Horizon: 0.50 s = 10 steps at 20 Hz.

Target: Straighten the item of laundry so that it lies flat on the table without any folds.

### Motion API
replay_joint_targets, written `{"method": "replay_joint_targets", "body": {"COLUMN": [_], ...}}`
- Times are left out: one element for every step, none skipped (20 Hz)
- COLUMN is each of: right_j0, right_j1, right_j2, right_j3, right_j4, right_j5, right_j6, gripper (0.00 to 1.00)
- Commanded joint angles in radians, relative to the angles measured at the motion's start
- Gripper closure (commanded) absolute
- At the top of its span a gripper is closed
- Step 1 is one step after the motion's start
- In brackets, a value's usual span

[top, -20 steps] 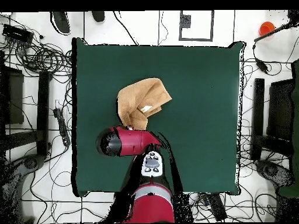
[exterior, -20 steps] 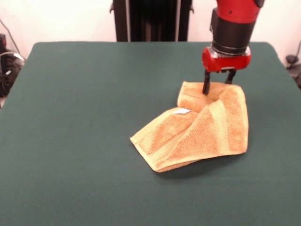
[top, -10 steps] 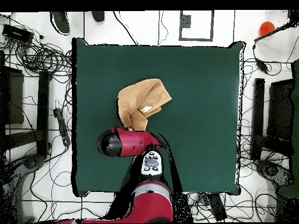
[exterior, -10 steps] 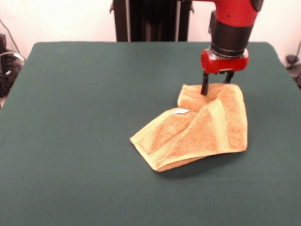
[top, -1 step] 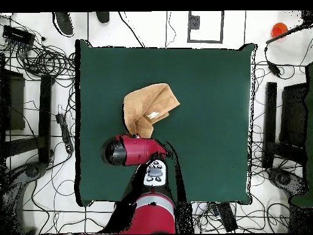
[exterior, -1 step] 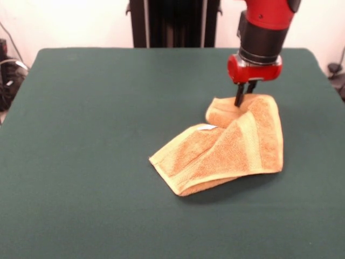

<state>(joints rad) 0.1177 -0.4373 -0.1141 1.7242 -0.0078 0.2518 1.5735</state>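
A folded orange-tan towel [exterior, -1 step: 229,151] is seen right of centre on the green counter [exterior, -1 step: 97,135], its upper corner pinched between the closed hand [exterior, -1 step: 242,100].

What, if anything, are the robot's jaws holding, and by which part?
The gripper is shut on the towel, pinching its far edge, at the raised fold farthest from the front camera.

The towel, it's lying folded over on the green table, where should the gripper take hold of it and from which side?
Grip the towel at its far edge, where the gripper now has its jaws closed on the cloth, coming straight down from above. That edge is a raised free layer on top of the fold, so lifting it and drawing it away from the doubled-over part should probably open the fold onto the table.
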Motion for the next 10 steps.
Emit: {"method": "replay_joint_targets", "body": {"right_j0": [0.038,0.038,0.038,0.038,0.038,0.039,0.038,0.038,0.037,0.029], "right_j1": [0.024,0.024,0.023,0.023,0.023,0.023,0.022,0.022,0.022,0.023], "right_j2": [0.015,0.014,0.014,0.015,0.015,0.014,0.015,0.016,0.017,0.026], "right_j3": [-0.039,-0.038,-0.037,-0.037,-0.035,-0.035,-0.032,-0.029,-0.027,-0.032], "right_j4": [0.070,0.071,0.071,0.073,0.072,0.071,0.072,0.073,0.074,0.068], "right_j5": [0.082,0.082,0.080,0.080,0.079,0.078,0.076,0.072,0.070,0.074], "right_j6": [0.230,0.231,0.228,0.227,0.224,0.222,0.222,0.223,0.223,0.208], "gripper": [1.00,1.00,1.00,1.00,1.00,1.00,1.00,1.00,1.00,1.00]}}
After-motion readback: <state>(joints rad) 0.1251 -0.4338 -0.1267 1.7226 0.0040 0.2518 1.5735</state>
